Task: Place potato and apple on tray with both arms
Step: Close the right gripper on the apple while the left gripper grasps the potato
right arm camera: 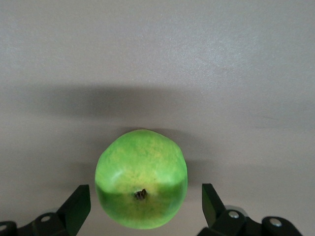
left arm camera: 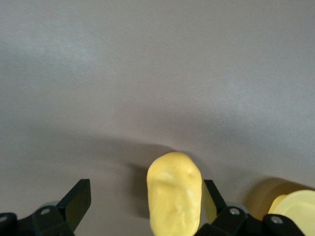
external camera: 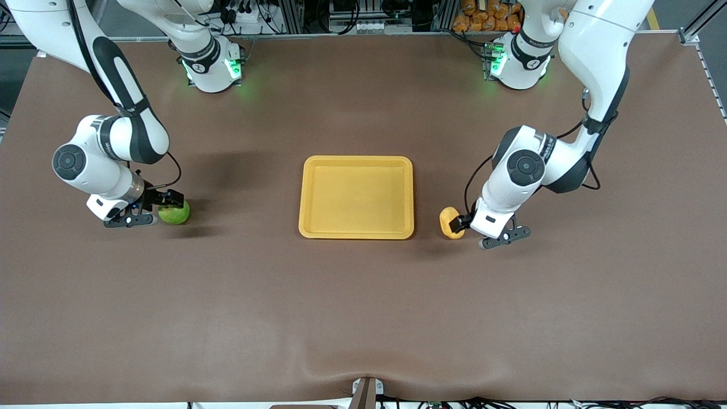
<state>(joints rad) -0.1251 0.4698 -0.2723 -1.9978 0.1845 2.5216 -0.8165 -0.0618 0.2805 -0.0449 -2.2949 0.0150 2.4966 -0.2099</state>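
Note:
The yellow-orange tray (external camera: 356,159) lies bare in the middle of the table. The green apple (external camera: 175,213) rests on the table toward the right arm's end. My right gripper (external camera: 168,205) is above it. In the right wrist view the apple (right arm camera: 141,179) sits stem up between the open fingers (right arm camera: 78,206) of my right gripper (right arm camera: 146,204), with a gap on each side. The potato (external camera: 449,221) lies beside the tray toward the left arm's end. My left gripper (external camera: 459,223) is open above it. In the left wrist view the potato (left arm camera: 174,196) lies nearer one finger (left arm camera: 212,199) of my left gripper (left arm camera: 146,201), well apart from the other.
The brown table mat (external camera: 363,312) spreads wide between the tray and the front camera. A corner of the tray (left arm camera: 295,211) shows in the left wrist view, close to the potato. Both arm bases stand along the table's back edge.

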